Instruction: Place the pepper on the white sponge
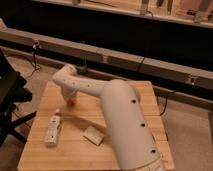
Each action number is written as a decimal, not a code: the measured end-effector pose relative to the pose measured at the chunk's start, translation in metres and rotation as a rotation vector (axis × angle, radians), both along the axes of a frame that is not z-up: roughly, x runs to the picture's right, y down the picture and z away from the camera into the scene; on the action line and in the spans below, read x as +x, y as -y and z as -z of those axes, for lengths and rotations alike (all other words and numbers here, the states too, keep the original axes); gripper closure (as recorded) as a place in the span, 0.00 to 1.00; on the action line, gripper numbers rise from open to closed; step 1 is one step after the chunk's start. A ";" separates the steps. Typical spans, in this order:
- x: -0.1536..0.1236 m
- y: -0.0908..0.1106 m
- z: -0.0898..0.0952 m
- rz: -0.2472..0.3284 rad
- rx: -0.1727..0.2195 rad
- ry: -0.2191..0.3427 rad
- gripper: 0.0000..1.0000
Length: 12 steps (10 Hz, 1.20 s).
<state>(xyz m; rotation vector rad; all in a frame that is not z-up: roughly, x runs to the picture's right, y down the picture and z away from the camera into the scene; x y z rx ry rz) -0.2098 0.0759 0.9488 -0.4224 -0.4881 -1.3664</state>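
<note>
Gripper [70, 96] hangs right at the pepper [73, 102], its hold unclear; sponge [94, 135] lies apart, nearer the camera.

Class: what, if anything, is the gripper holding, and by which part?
It cannot be told: the gripper hangs right at the pepper, and the arm hides any hold.

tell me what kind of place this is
Probably a robot lab or test bay: a lone wooden table stands before a long wall rail with cables. The gripper hangs over the table's far left, at the pepper.
</note>
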 end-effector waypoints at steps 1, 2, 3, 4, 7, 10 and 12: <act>0.002 0.002 0.001 0.001 0.000 0.000 0.99; 0.002 0.004 0.002 0.002 0.002 0.004 0.99; 0.001 0.006 0.003 0.003 0.003 0.008 0.99; 0.001 0.007 0.004 0.006 0.003 0.010 0.99; 0.003 0.008 0.008 0.015 -0.002 0.012 0.99; 0.008 0.012 0.012 0.020 -0.004 0.017 0.99; 0.009 0.013 0.014 0.025 -0.006 0.021 0.99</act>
